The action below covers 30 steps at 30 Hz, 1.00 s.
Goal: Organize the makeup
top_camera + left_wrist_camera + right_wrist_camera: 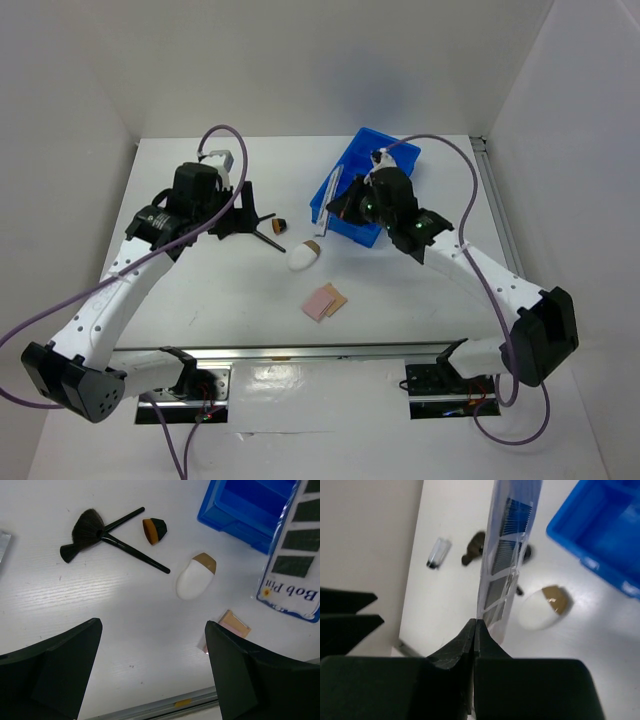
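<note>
The makeup lies mid-table. Two thin black brushes (pixel 107 532) lie crossed, with a stubby brown-tipped brush head (pixel 155 530) beside them. A white egg-shaped sponge (pixel 194 576) with a tan tip rests nearer me, and pink and tan flat pads (pixel 324 301) lie in front of it. My right gripper (pixel 476 623) is shut on the lower edge of the white-and-blue card of bobby pins, holding it up on edge beside the blue tray (pixel 370 180). My left gripper (pixel 152 624) hangs open above the bare table, near the brushes, with nothing between its fingers.
The blue compartmented tray (pixel 245 510) stands at the back right of the table. A small clear tube (pixel 438 552) lies left of the brushes. A metal rail (pixel 300 352) runs along the near edge. White walls close in the back and both sides.
</note>
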Available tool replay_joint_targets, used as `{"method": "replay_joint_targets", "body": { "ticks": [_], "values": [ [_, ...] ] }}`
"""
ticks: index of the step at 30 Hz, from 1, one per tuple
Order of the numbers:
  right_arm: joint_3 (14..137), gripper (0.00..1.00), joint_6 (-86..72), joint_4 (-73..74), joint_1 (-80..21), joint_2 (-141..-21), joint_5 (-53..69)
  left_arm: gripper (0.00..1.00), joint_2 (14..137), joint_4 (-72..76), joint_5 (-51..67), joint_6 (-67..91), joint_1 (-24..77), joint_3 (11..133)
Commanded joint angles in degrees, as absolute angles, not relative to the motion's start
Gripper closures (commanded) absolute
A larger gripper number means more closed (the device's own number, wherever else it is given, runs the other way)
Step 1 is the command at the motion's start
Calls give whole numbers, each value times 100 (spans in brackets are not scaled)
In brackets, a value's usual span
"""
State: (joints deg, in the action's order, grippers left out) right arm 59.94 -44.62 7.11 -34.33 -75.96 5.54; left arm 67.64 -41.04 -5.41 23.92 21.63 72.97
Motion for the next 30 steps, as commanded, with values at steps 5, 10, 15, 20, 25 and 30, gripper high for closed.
{"method": "replay_joint_targets", "body": {
  "ticks": [5,10,15,20,25,30],
  "values": [
    [8571,100,-2300,1894,-3305,-8742,-1466,2,6768,-4113,-606,2259,2180,7576],
    [9957,100,-565,2373,-3305,-10289,-2563,2,6663,-4113,-606,2259,2180,7462],
    [10229,100,666,1828,-3252,-10835,-2970,2,6662,-4113,-606,2311,2180,7409],
    [10230,100,1142,1828,-3200,-11057,-3032,2,6662,-4113,-659,2312,2180,7409],
    [9600,100,1458,1776,-3146,-11057,-2979,2,6662,-4113,-712,2259,2180,7409],
    [8658,100,1819,1257,-3094,-10802,-2900,2,6715,-4113,-712,2259,2180,7409]
  ]
}}
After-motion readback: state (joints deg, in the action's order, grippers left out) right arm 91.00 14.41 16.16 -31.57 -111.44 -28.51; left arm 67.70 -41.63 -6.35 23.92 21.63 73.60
